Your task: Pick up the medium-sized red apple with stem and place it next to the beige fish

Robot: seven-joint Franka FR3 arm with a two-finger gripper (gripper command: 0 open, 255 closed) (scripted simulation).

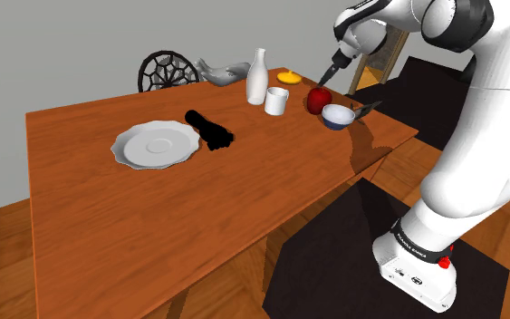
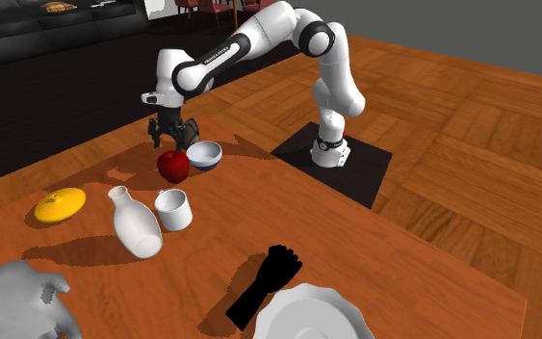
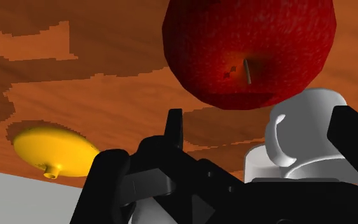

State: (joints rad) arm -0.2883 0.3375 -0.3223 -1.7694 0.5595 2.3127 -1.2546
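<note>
Apple (image 1: 317,100) near table (image 1: 153,227) edge, claw (image 1: 326,82) spread above, bowl (image 1: 338,115) beside

The plate (image 2: 307,316) and, seemingly, the grey fish (image 2: 18,303) run off the second exterior view's bottom edge.

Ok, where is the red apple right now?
The apple sits at the far right end of the table in the shoulder view, between the white cup and the bowl, just below the gripper.
</note>
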